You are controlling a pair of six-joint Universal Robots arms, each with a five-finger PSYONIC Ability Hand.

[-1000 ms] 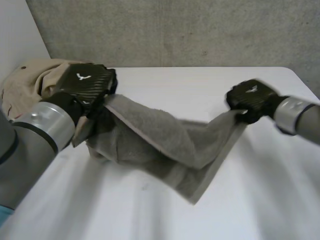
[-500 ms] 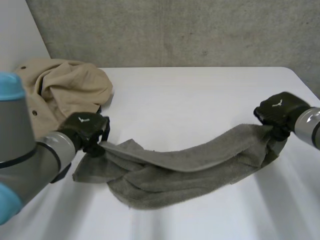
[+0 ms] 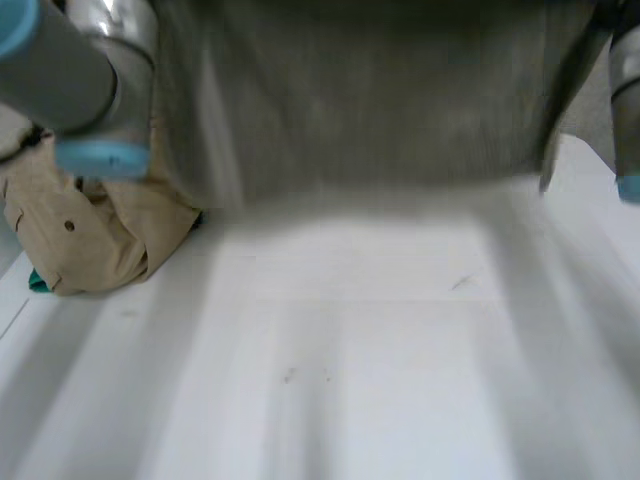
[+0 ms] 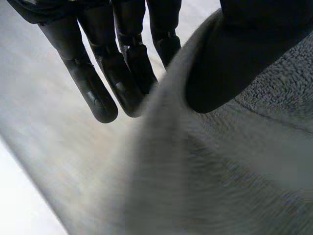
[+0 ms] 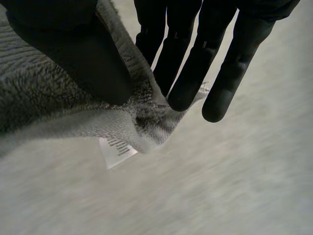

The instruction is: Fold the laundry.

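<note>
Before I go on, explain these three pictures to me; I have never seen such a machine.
This is a robot with two arms, each ending in a black hand. The head view looks down from between the arms: its left arm and right arm hold a grey terry towel spread in the air above the white table. A crumpled beige garment lies on the table beside the left arm. The other two pictures come from cameras on the wrists. There the left hand and the right hand each pinch the towel between thumb and fingers; a small white label hangs by the right hand.
</note>
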